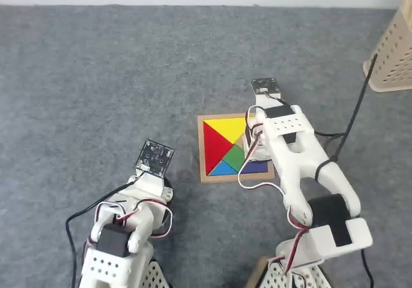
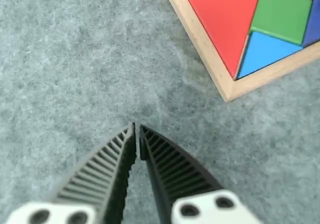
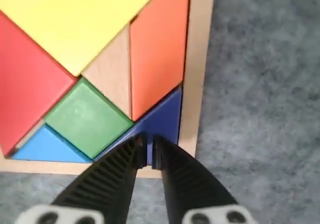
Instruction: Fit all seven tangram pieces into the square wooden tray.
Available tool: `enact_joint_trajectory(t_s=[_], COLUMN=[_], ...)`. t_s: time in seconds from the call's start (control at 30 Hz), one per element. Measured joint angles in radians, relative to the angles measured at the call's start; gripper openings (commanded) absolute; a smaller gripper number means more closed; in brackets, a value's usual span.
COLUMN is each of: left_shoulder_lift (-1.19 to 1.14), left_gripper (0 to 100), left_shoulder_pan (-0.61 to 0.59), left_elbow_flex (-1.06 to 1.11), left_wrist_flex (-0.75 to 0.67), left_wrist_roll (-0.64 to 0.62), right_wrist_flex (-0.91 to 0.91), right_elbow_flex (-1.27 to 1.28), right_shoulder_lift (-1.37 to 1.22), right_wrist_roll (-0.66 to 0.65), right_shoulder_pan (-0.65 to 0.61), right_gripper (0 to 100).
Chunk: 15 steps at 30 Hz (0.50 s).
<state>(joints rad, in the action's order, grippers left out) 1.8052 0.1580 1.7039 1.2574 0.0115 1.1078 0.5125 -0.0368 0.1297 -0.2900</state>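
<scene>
The square wooden tray (image 1: 201, 151) lies mid-table on grey carpet. Inside it are a yellow triangle (image 3: 75, 18), a red triangle (image 3: 25, 83), a green square (image 3: 87, 116), a light blue triangle (image 3: 47, 146), an orange parallelogram (image 3: 157, 48) and a dark blue triangle (image 3: 165, 114). A wood-coloured triangle (image 3: 112, 76) shows between yellow, orange and green. My right gripper (image 3: 148, 143) is shut, its tips over the dark blue piece at the tray's near right corner. My left gripper (image 2: 136, 130) is shut with nothing in it, over bare carpet left of the tray (image 2: 225, 86).
A beige perforated stand (image 1: 396, 43) sits at the far right edge, with a black cable (image 1: 354, 111) running down from it to the right arm. Open carpet stretches across the far and left side.
</scene>
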Motion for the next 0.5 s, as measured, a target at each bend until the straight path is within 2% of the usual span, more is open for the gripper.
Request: enact_joint_trajectory(t_s=[0.13,0.27,0.5], left_shoulder_lift=[0.0,0.0,0.0], left_gripper=[1,1,1], left_shoulder_pan=[0.0,0.0,0.0], left_elbow_flex=[0.0,0.0,0.0], left_wrist_flex=[0.0,0.0,0.0], left_wrist_roll=[0.0,0.0,0.0], right_wrist_flex=[0.0,-0.014,-0.152], right_elbow_flex=[0.0,0.025,0.318], right_shoulder_lift=[0.017,0.144,0.497], right_wrist_roll=[-0.028,-0.103,-0.126], right_shoulder_pan=[0.012,0.02,0.021], right_gripper=[0.0,0.7,0.9])
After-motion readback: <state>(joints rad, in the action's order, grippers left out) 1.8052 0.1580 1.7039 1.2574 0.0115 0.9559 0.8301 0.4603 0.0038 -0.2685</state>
